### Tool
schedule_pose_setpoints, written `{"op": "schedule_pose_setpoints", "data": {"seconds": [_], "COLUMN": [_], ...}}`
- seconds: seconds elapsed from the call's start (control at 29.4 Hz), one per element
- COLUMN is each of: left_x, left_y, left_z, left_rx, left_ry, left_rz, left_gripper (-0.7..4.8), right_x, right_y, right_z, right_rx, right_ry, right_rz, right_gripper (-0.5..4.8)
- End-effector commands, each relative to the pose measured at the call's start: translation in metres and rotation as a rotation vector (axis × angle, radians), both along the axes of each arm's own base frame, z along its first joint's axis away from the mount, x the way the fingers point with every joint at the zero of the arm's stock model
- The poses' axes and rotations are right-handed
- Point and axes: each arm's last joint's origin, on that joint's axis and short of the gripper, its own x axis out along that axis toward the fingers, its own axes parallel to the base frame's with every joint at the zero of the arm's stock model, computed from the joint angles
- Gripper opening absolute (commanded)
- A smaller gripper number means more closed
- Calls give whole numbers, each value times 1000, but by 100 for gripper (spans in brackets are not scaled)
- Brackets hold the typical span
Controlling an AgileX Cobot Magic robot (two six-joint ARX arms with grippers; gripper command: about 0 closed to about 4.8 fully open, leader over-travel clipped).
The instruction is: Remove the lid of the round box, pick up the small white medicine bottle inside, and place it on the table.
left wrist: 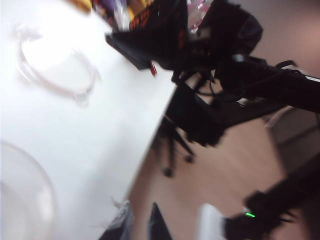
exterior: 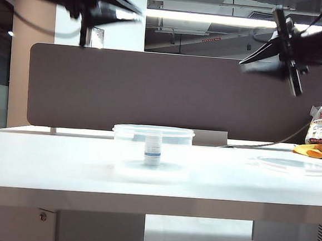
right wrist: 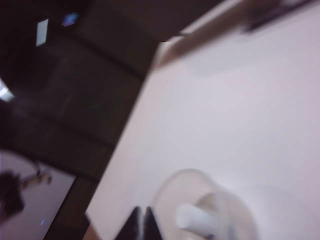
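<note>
With the lid point(exterior: 294, 164) off, the right gripper point(right wrist: 143, 220), closed and empty high to the right of the round box point(exterior: 152, 148), needed opening before descending squarely over the medicine bottle point(exterior: 152, 150); the left gripper point(left wrist: 141, 222), nearly closed, hung empty.

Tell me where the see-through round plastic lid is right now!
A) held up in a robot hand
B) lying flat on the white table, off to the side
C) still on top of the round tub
B: the thin translucent round lid lies flat on the white table, to the right of the clear round plastic tub, whose top is open, and neither hand is holding it.
</note>
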Motion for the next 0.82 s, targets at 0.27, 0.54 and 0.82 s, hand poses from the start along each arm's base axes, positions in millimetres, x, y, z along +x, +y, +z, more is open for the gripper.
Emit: {"op": "schedule_pose_setpoints", "data": {"seconds": [0.27, 0.54, 0.82], "left_x": [-54, -84, -104], "left_y": [20, 26, 10], "left_z": [68, 81, 76], "left_rx": [216, 268, 427], "left_ry": [-372, -357, -379], "left_rz": [398, 429, 404], "left_gripper": [47, 10, -6], "right_x": [-33, -78, -103], "right_y": [18, 52, 90], "right_z": [60, 106, 109], "right_rx": [8, -38, -329], "right_ry": [-208, -441, -556], "right_rz": [93, 160, 15], "right_gripper": [-5, -5, -5]}}
